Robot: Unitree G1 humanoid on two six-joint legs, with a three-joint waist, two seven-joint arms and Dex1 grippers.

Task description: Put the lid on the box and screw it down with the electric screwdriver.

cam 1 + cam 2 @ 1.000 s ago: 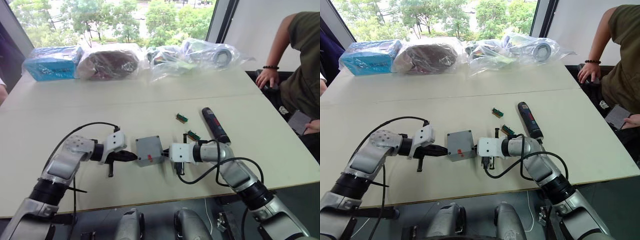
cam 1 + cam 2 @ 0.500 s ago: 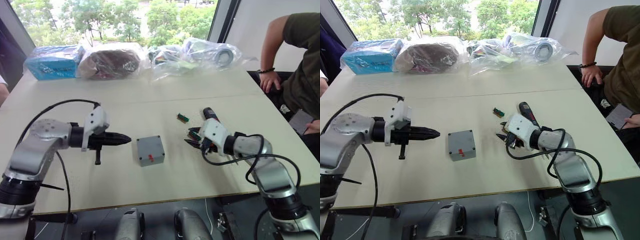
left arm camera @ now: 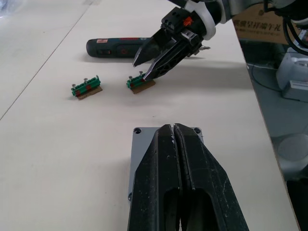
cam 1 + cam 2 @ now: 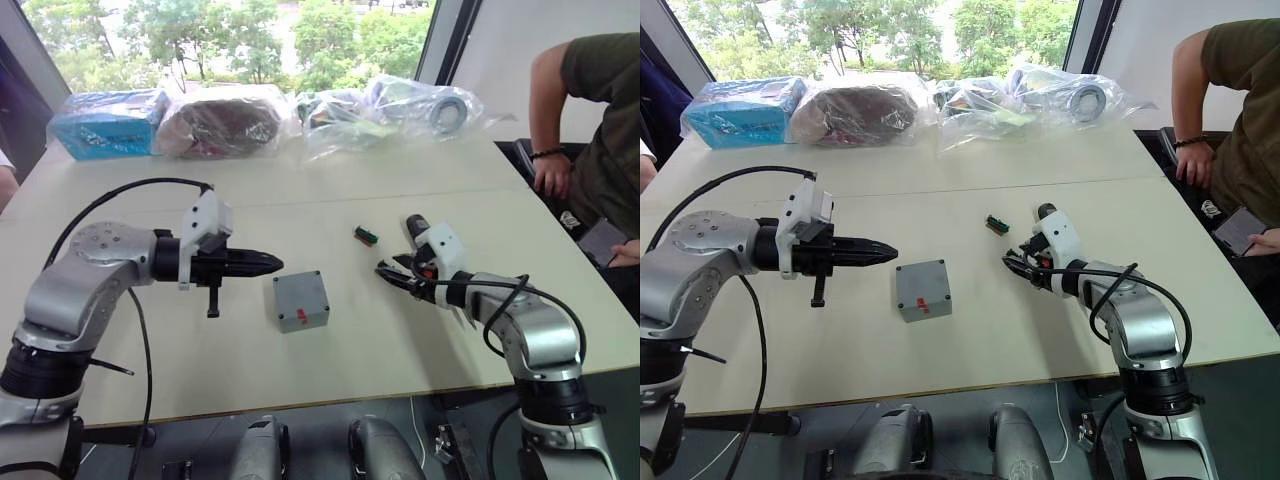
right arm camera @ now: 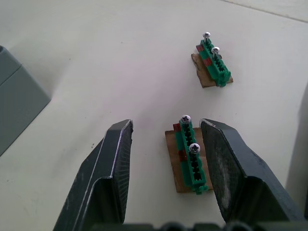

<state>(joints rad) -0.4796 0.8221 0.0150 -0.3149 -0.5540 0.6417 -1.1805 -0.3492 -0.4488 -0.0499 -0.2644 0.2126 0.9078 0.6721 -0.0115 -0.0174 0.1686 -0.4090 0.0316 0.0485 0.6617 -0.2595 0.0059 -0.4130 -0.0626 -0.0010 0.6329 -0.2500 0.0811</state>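
The box (image 4: 301, 301) sits on the bench (image 4: 300, 210) in front of me with the lid on top of it, a small red mark on its near side. My left claw (image 4: 270, 263) hovers just beside the box's left far corner, its two black fingers (image 3: 163, 178) pressed together with nothing between them, pointing across the box toward my right arm.

My right claw (image 5: 166, 159) is spread apart, and one of the small green-and-red blocks (image 5: 190, 161) lies on the bench in the gap, nearer one finger than the other; I cannot tell whether that finger touches it. The block carries two small screws standing up from its top and rests on a brown scrap. A second block (image 5: 213, 65) of the same kind lies a little farther off, apart from the claw.

The electric screwdriver (image 3: 118, 47) lies flat on the bench just behind my right claw, well apart from the box.

Plastic-wrapped bundles (image 4: 225, 120) line the far edge of the bench, and a person (image 4: 595, 110) leans at the far right
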